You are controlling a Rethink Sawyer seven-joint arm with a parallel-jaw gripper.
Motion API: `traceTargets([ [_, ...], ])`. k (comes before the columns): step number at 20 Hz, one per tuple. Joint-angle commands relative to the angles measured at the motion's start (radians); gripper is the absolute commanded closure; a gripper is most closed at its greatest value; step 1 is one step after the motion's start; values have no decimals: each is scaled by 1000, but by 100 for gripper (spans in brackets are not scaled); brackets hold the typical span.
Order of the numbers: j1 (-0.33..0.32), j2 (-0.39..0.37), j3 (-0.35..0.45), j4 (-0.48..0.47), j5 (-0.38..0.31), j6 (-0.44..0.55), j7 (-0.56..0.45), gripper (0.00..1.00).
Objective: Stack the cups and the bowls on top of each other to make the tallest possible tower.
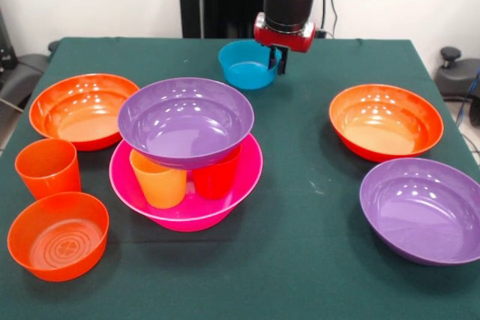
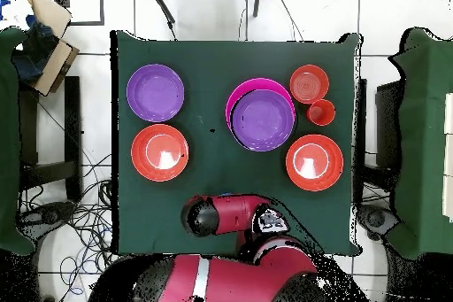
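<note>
Presently catalogued on the dark green cloth-covered desk: a big deep glossy pink plastic bowl left of centre in the front view, holding an upright ribbed yellow-orange plastic tumbler and, just beside it, a red plastic tumbler; a glossy purple plastic bowl rests on top of these two cups, slightly tilted, forming the tower. One wide glossy orange bowl sits to the left of the tower, close behind it. One orange ribbed tumbler stands upright at the left edge, with a small glossy orange bowl just in front of it, touching or nearly so. A second wide orange bowl lies well apart to the right, and a second purple bowl sits near it, closer to the front. A small glossy blue bowl stands at the far middle of the desk. The red and black arm's pincer hangs at the blue bowl's right rim, its dark fingers reaching down at the rim; whether it grips the rim or how far it is open cannot be told. In the overhead view the arm covers the blue bowl.
</note>
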Motion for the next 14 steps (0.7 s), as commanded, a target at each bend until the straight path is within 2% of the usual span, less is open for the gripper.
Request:
traceTargets([
  [1, 39, -87, 20, -67, -2, 75, 40, 100],
  [4, 13, -240, 34, -38, 20, 175, 2, 100],
  [9, -25, -387, 71, -57, 81, 334, -23, 100],
  [11, -25, -416, 73, -101, 112, 406, -13, 100],
  [14, 13, -411, 31, -206, 116, 458, 33, 100],
])
